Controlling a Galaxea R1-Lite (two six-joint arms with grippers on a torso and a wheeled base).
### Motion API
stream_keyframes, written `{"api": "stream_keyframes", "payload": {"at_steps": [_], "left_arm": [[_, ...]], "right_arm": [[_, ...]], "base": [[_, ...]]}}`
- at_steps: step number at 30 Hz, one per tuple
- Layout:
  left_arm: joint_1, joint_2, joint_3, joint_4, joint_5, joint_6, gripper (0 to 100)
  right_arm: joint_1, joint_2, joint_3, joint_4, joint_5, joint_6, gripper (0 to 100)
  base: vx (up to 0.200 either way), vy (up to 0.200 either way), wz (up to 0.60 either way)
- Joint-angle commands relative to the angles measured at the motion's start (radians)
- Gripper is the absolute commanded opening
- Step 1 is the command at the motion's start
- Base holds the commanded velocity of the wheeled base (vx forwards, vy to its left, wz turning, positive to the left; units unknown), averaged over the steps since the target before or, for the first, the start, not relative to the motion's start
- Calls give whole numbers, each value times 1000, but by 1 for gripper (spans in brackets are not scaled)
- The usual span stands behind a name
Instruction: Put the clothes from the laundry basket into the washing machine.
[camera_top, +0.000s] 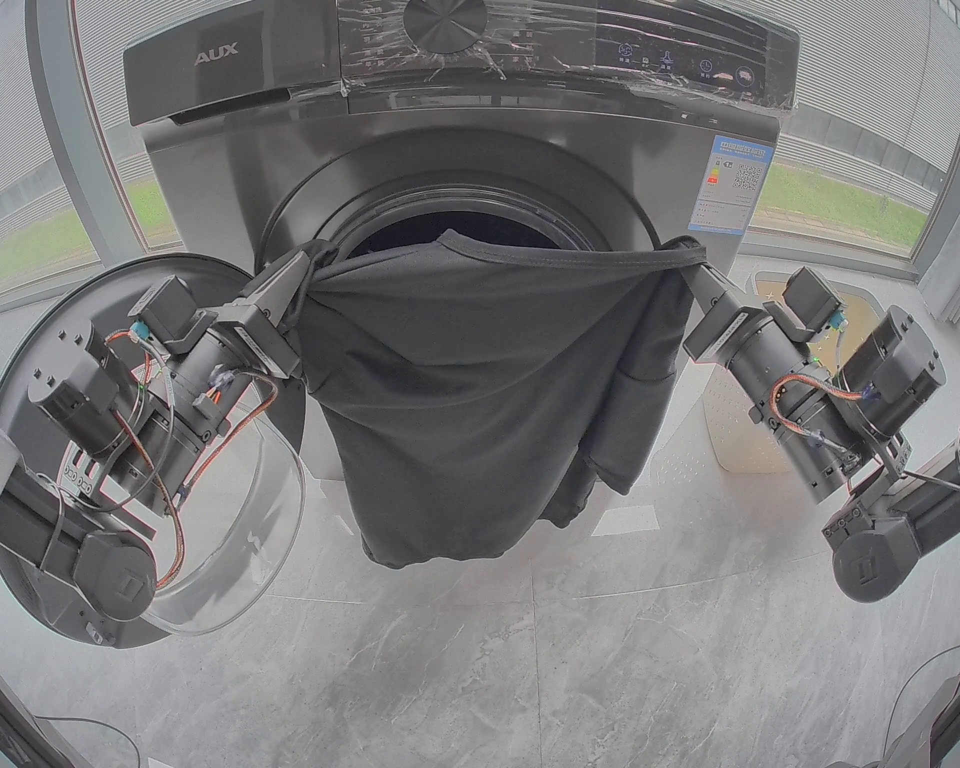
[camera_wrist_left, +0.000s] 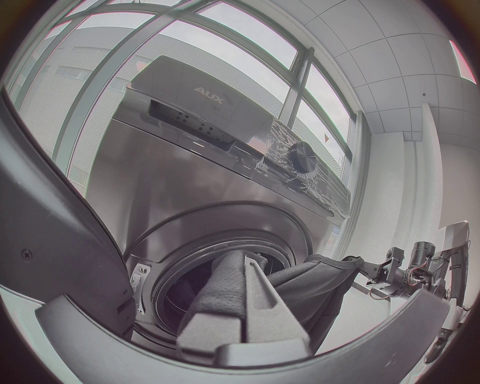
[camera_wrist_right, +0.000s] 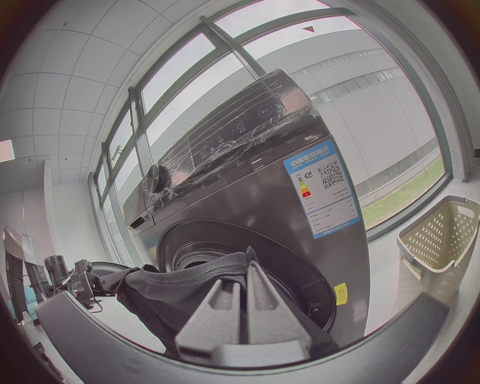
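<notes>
You have the left gripper (camera_top: 298, 280) and the right gripper (camera_top: 692, 265) each clamped on a top corner of the dark shirt (camera_top: 470, 390). It hangs spread before the open mouth of the washing machine (camera_top: 230, 160). The laundry basket (camera_top: 740, 430) stands just beside the machine, on your right.

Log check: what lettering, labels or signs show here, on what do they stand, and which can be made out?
Brand wordmark, legible: on the washing machine, on its drawer panel.
Blue energy label, on the machine's front: coloured bars and a square code; fine print too small to read.
Icons on the control panel, under film: too small.
Yellow sticker, beside the door opening: unreadable.
</notes>
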Motion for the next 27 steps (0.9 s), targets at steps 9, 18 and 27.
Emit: {"api": "stream_keyframes", "payload": {"at_steps": [9, 18, 27], "left_arm": [[8, -2, -32, -8, 8, 0, 0], [16, -2, -40, -8, 17, -1, 0], [16, -4, -43, -8, 17, -3, 0]], "right_arm": [[-14, -23, 42, 2, 5, 0, 0], [-13, -44, 35, 0, 12, -2, 0], [-9, -49, 26, -1, 12, -2, 0]], "base": [[0, 0, 0], [0, 0, 0], [0, 0, 0]]}}
